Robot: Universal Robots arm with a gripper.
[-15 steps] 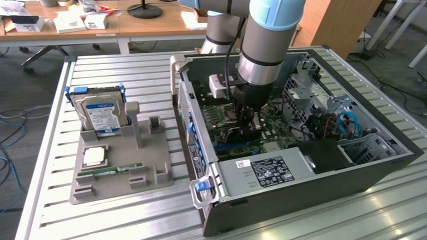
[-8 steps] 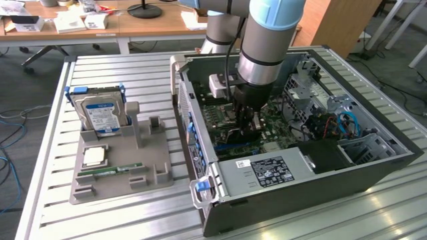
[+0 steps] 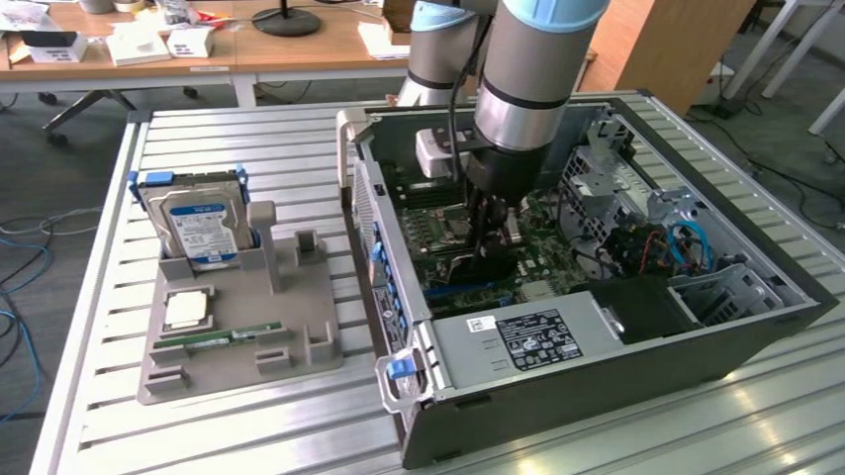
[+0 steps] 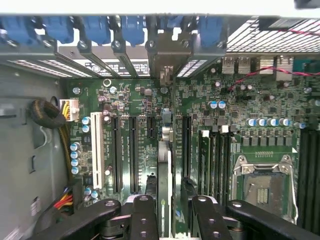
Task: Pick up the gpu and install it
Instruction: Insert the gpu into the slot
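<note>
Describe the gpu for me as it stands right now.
The gpu appears edge-on: a thin card with a pale edge and a dark part beside it, upright between the gripper's part-open fingers. It sits inside the open computer case, over the green motherboard and its expansion slots. Whether it is seated cannot be told.

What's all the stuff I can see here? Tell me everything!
table: one, silver slats, under the rest.
computer case: one, black, open, on the table.
motherboard: one, green, inside the case.
holder: one, grey, on the exterior view's left of the case.
hard drive: one, silver, upright in the holder.
memory stick: one, green, lying on the holder.
gpu: one, black, inside the case, seen edge-on.
gripper: one, black, part open around the gpu.
</note>
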